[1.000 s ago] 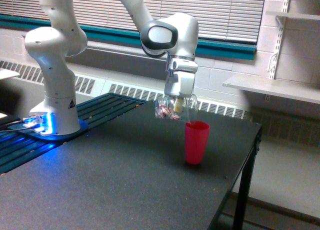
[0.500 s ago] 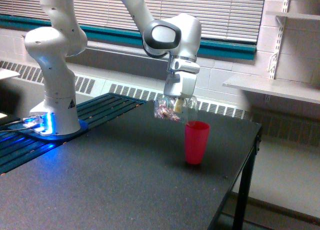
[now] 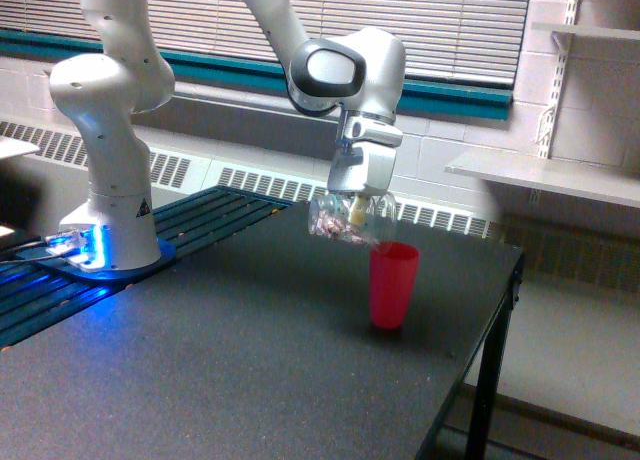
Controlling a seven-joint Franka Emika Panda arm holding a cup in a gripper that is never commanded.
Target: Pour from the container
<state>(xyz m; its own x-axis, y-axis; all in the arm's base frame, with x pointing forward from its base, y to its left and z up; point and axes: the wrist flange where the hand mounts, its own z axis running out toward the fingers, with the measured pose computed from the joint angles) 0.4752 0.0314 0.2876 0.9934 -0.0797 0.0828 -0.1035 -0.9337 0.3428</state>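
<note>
The pour looks under way, though no pinkish bits can be seen falling, and nothing shows above the rim of the receiving cup, but by my reading the tipping is partly done and the emptying itself has begun.

Taking the scene from the exterior view's left, with the opaque pink-red plastic cup (image 3: 392,284) as the landmark: well to its left the white robot arm's base (image 3: 108,225) stands on a blue-lit mount at the edge of the dark matte table (image 3: 220,380). Just above the pink-red cup and a little to its left hangs the small clear see-through container (image 3: 345,220), tilted well over toward its side, with pinkish-beige bits gathered in its left, lower part. It is near the cup's rim but apart from it.

The white gripper (image 3: 357,202) reaches down from above and is clamped on the clear container, its fingers closed against the container's upper side.

The pink-red cup stands upright on the table; its inside is hidden from this angle, so I cannot tell whether it holds anything.
</note>
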